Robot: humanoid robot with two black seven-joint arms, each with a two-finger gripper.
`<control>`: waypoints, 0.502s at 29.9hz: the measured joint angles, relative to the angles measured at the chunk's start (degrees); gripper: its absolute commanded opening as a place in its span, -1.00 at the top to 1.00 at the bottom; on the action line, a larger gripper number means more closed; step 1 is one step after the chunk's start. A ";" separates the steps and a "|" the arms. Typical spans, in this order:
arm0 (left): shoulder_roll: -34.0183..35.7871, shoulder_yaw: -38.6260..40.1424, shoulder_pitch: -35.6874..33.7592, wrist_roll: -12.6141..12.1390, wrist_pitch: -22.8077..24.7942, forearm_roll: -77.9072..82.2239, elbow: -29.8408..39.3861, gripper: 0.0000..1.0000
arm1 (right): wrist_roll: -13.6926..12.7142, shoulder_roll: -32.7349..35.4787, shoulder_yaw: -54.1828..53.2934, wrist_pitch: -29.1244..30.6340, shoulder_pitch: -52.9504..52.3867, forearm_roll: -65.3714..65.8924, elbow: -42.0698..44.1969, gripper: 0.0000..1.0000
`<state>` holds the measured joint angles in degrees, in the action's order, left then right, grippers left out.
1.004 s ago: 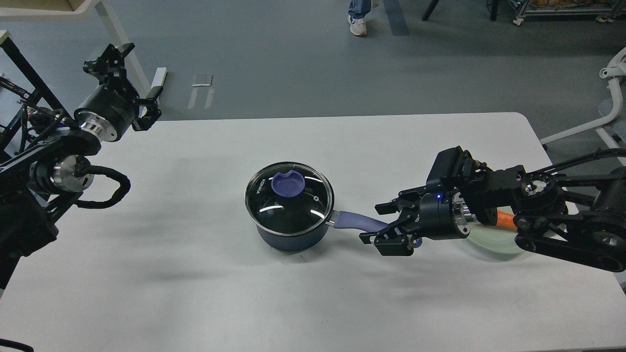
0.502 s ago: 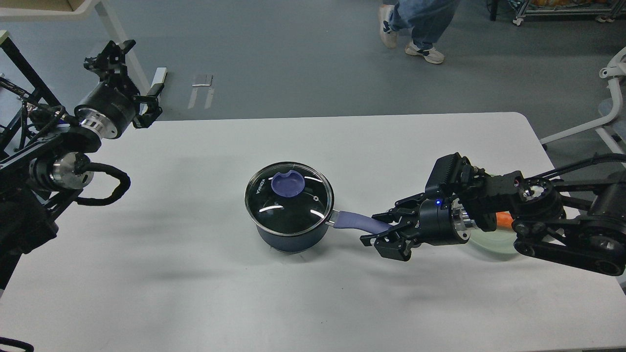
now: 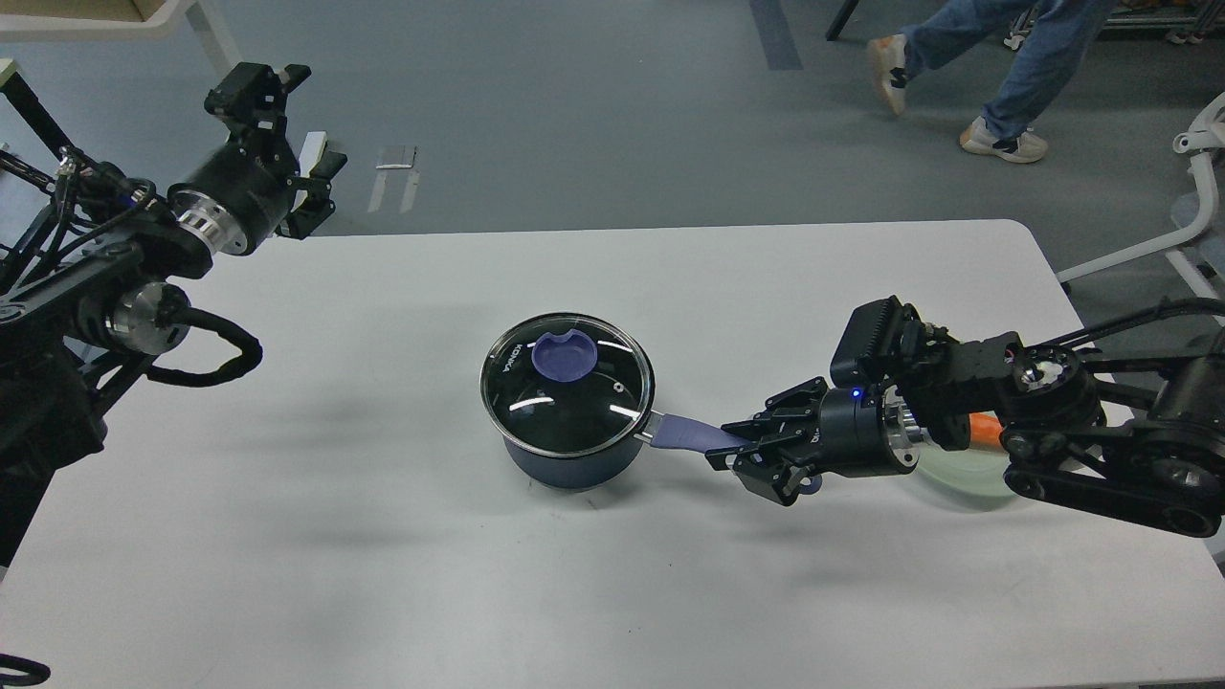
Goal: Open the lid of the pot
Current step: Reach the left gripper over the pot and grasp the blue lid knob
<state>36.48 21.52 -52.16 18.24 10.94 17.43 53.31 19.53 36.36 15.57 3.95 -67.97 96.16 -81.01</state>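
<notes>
The pot (image 3: 572, 450) is sitting near the middle of the tabletop (image 3: 383, 536), with the lid (image 3: 567, 383) lying flat on its rim and the knob (image 3: 565, 356) at about the middle of the glass. The right claw (image 3: 756, 455) is closing around the far end of the handle (image 3: 694, 435), its fingers pinching it from both sides, so the pot looks braced. The left claw (image 3: 287, 134) is hanging spread wide and empty, well apart from the lid, beyond the far left edge.

The main risk is a loose hold on the handle: if the grip is only at the tip, the pot may be swivelling or tipping once the lid is pulled. The knob is flat and low, so the fingers could be slipping off it or striking the glass. A plate (image 3: 957, 478) with a carrot (image 3: 981, 428) is lying just under the right arm, which could be nudging it.
</notes>
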 measured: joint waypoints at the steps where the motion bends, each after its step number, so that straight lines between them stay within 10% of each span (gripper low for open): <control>1: 0.50 -0.04 -0.05 0.08 0.00 2.51 1.93 -0.92 | 0.00 0.07 0.00 0.00 0.06 -0.01 -0.02 0.44; 15: 0.98 -0.43 -0.11 -0.15 -0.94 57.30 22.78 -0.90 | 0.11 0.22 0.08 0.01 0.13 -0.02 -0.13 0.45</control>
<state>37.46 21.09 -52.27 18.10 10.00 74.74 76.09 19.63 36.57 15.65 3.96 -67.84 96.15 -81.14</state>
